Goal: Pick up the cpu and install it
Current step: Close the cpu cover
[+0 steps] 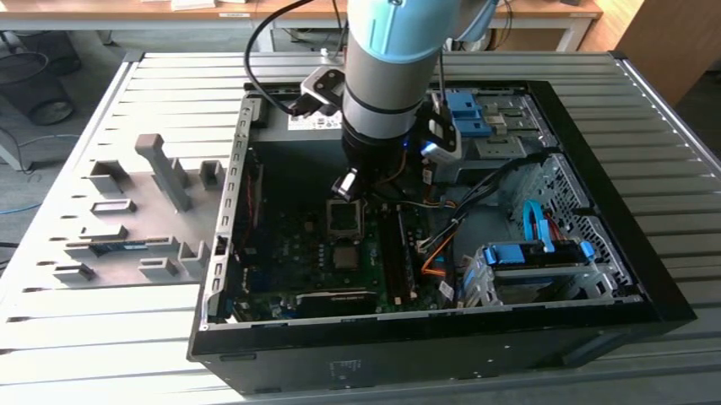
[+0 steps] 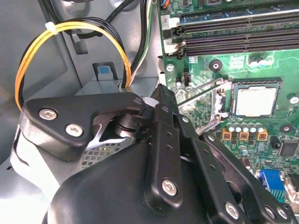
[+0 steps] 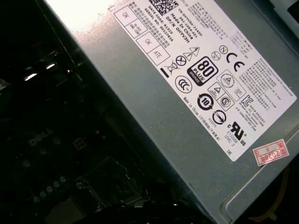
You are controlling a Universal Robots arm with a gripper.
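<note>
The arm reaches straight down into the open computer case (image 1: 631,278) on the table (image 1: 169,93). Its gripper (image 2: 156,109) hangs beside the power-supply box (image 3: 187,121); I cannot tell how the jaws stand. The cpu (image 2: 254,101) sits in the motherboard socket (image 2: 253,99).

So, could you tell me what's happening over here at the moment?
A robot arm is reaching down into an open computer case lying on the table. In the second wrist view, the cpu already sits in its socket on the green motherboard, and the claw hovers beside it near the power supply.
</note>
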